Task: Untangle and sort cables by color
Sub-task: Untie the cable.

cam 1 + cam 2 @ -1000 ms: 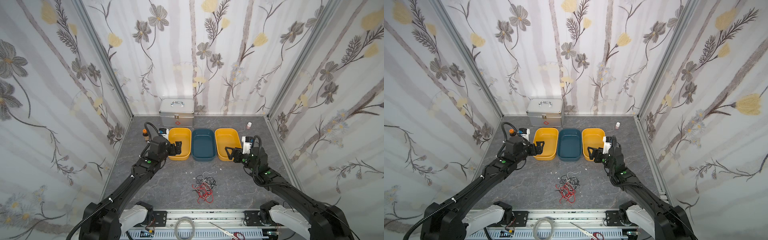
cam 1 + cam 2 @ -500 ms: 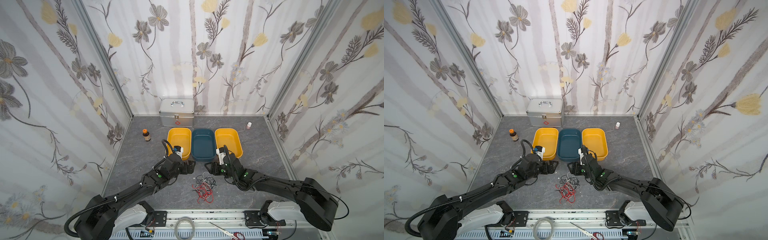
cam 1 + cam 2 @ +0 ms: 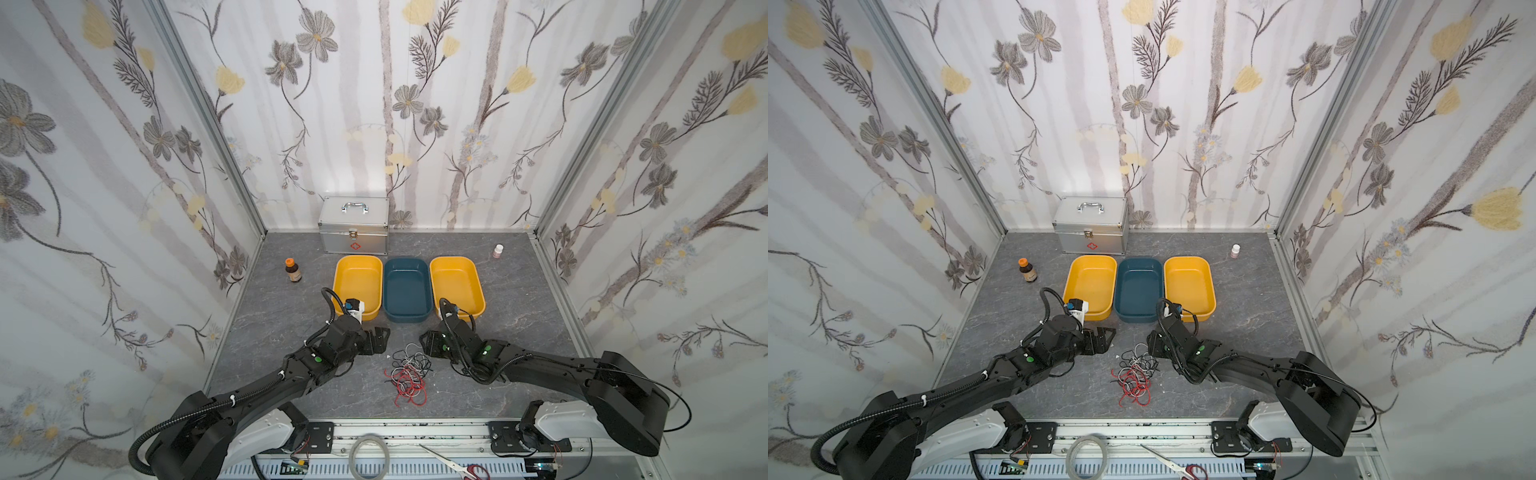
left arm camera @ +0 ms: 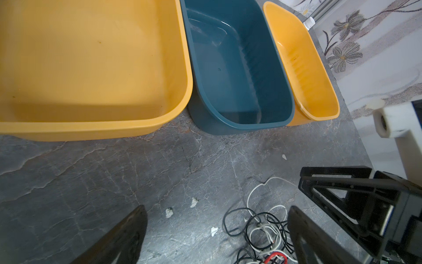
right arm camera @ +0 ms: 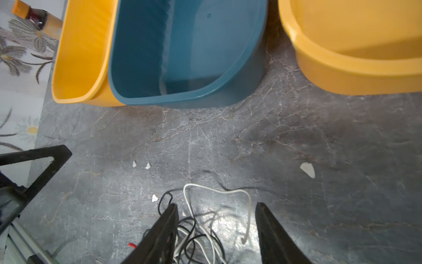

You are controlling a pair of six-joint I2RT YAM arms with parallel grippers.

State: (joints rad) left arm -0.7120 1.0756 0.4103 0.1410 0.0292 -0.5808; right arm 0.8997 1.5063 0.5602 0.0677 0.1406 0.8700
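Left end effector point(image 4: 217, 228): jaws spread to full width, nothing held. It hovers just beside the cables point(image 3: 409, 372), on their left side, and does not touch them.

Right end effector point(image 5: 217, 228): jaws partly spread and not clamped on anything. A white loop and several black strands lie between its fingers point(image 5: 164, 235); one finger overlaps the strands.

The cables form one tangle of red, black and white strands on the tabletop point(image 3: 282, 316), between the two end effectors and in front of the bins. The number of strands cannot be told.

Inventory:
- Bins: three in a row, touching. These are the left yellow bin point(image 3: 359, 282), the blue bin point(image 3: 406, 291) and the right yellow bin point(image 3: 455, 282).
- Silver case point(image 3: 354, 230): one.
- Brown bottle point(image 3: 293, 271): one.
- White bottle point(image 3: 498, 250): one.
- Tape ring point(image 3: 369, 436): one.
- Scissors point(image 3: 449, 459): one pair.
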